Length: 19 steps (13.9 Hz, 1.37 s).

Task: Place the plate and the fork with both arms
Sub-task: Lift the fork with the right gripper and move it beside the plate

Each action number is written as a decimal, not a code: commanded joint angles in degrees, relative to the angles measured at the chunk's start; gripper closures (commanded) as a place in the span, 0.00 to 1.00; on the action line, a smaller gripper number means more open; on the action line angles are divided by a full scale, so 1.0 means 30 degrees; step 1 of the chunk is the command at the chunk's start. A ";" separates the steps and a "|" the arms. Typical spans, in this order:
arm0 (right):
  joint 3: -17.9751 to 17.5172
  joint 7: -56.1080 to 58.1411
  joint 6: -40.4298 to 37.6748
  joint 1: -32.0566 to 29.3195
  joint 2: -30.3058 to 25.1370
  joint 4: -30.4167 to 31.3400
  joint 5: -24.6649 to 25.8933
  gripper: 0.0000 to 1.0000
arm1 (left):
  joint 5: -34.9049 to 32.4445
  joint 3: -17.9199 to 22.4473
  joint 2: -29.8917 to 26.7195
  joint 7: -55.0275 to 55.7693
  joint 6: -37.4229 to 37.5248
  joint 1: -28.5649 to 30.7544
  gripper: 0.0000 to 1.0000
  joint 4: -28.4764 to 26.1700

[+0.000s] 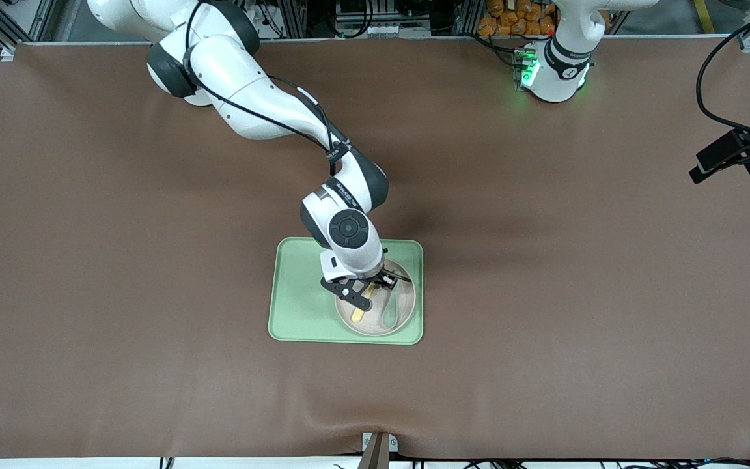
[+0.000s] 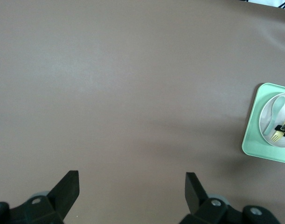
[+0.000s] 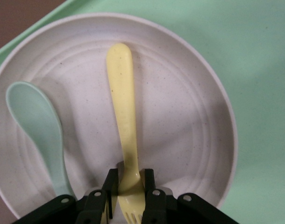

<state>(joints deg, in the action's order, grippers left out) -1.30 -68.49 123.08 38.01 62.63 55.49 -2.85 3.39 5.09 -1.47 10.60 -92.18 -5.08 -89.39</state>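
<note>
The off-white plate [image 1: 403, 306] sits on the light-green tray [image 1: 300, 306], at the end of the tray toward the left arm. My right gripper [image 1: 372, 286] is low over the plate and shut on the pale-yellow fork [image 1: 358, 313]. In the right wrist view the fingers [image 3: 109, 184] clamp the fork [image 3: 122, 112] near its tines, with the handle stretched over the plate [image 3: 184, 116]. My left gripper [image 2: 132, 184] is open and empty, high over bare table; it shows in the front view. The tray [image 2: 251, 140] and plate [image 2: 266, 116] show far off in its view.
A grey-green spoon [image 1: 390, 309] lies in the plate beside the fork; it also shows in the right wrist view [image 3: 37, 121]. The left arm's base [image 1: 557, 65] stands at the table's edge farthest from the camera. The black device [image 1: 739, 151] jutting in at the left arm's end is my left gripper.
</note>
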 commanded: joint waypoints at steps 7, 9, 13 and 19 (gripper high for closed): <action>-0.2849 0.1990 -0.3463 -0.3733 -0.2298 -0.0625 -0.0045 0.95 | -0.0369 0.0120 -0.0300 -0.0310 0.0198 -0.0152 0.00 -0.0117; -0.2820 0.3547 -0.3703 -0.4115 -0.2739 -0.0304 -0.0075 0.95 | -0.0369 0.0120 -0.0300 -0.0339 0.0198 -0.0152 0.00 -0.0117; -0.2732 0.5745 -0.3499 -0.4555 -0.3091 0.1362 0.0188 0.95 | -0.0369 0.0119 -0.0271 -0.0339 0.0198 -0.0181 0.00 -0.0117; -0.6760 0.7040 -0.1480 -0.8703 -0.4585 0.5753 0.3106 0.95 | -0.0398 0.0090 -0.0271 -0.0339 0.0198 -0.0182 0.00 -0.0088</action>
<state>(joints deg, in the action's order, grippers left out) -13.39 -48.23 115.76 19.25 53.72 63.33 1.47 3.39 5.08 -1.48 10.55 -92.05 -5.13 -89.38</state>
